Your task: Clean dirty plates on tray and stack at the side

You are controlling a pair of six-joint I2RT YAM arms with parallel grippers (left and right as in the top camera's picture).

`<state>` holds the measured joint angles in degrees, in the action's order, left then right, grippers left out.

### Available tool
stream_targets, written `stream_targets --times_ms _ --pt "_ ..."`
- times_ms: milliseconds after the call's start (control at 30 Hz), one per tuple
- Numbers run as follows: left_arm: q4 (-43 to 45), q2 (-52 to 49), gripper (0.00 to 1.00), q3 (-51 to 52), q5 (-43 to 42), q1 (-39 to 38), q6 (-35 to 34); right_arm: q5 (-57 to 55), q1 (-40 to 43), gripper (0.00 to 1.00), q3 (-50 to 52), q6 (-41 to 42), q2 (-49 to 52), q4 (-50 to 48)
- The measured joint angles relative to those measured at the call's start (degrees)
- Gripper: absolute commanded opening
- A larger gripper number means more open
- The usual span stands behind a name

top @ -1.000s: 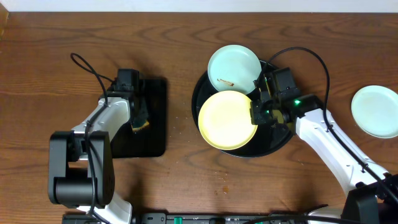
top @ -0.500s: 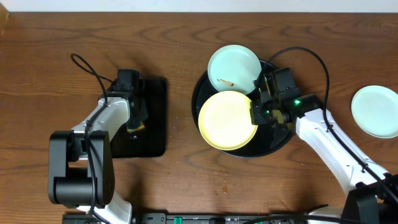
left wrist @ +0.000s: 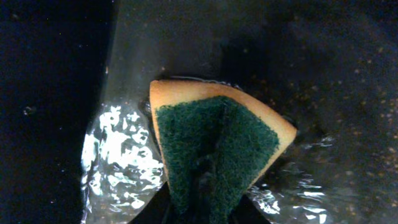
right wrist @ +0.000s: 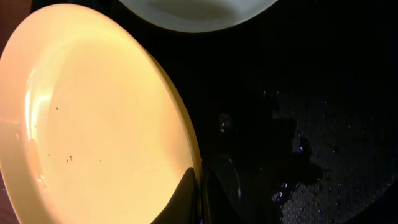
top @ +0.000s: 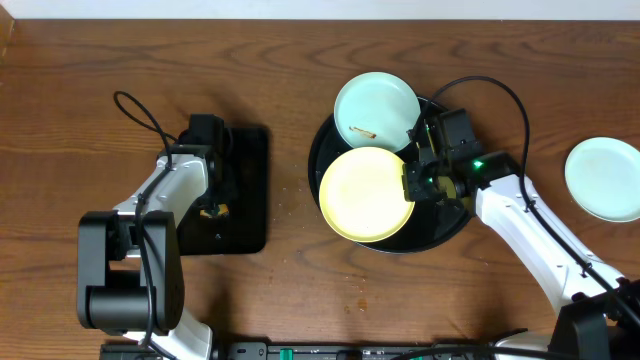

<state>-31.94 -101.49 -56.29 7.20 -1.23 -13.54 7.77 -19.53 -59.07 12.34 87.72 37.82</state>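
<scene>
A pale yellow plate (top: 365, 193) lies tilted in the round black tray (top: 450, 225), and my right gripper (top: 410, 185) is shut on its right rim. The right wrist view shows one finger over the yellow plate (right wrist: 93, 112) and the other under the rim, around my right gripper (right wrist: 199, 199). A pale blue plate (top: 376, 108) with a brown smear rests on the tray's far-left rim. Another pale plate (top: 604, 178) sits on the table at far right. My left gripper (top: 213, 205) is shut on a green-and-yellow sponge (left wrist: 217, 143), creasing it down the middle.
The sponge sits over a small rectangular black tray (top: 245, 190) with wet, shiny patches (left wrist: 118, 155). The round tray's floor (right wrist: 323, 124) is wet beside the yellow plate. A few crumbs lie on the wooden table (top: 360, 290) in front of the round tray.
My left gripper has closed on the sponge, squeezing it narrower over the rectangular tray. The right arm and the plates have not moved.
</scene>
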Motion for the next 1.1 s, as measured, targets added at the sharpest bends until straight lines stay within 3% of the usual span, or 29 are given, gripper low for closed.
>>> stream_targets --times_ms 233,500,700,900,1033,1100 --pt "-0.6 1.9 0.19 0.0 -0.4 0.0 0.0 0.0 0.0 0.01 0.0 0.1 0.0 0.0" --pt "-0.4 14.8 0.20 -0.8 -1.9 0.0 0.0 0.0 0.0 0.04 0.0 0.5 0.0 0.0" --pt "2.1 21.2 0.19 -2.7 -16.1 -0.7 -2.8 0.0 0.0 0.04 0.0 0.7 0.0 0.0" --pt "5.8 21.2 0.19 -2.8 -28.2 -10.4 -8.2 0.0 0.0 0.01 0.0 0.7 0.0 0.0" --pt "9.7 19.8 0.19 -2.8 -31.0 -19.6 -11.0 0.1 0.0 0.01 0.0 0.7 0.0 -0.1" --pt "12.4 19.0 0.14 -2.8 -31.7 -23.6 -12.4 0.1 0.0 0.01 0.0 0.7 0.0 -0.1"
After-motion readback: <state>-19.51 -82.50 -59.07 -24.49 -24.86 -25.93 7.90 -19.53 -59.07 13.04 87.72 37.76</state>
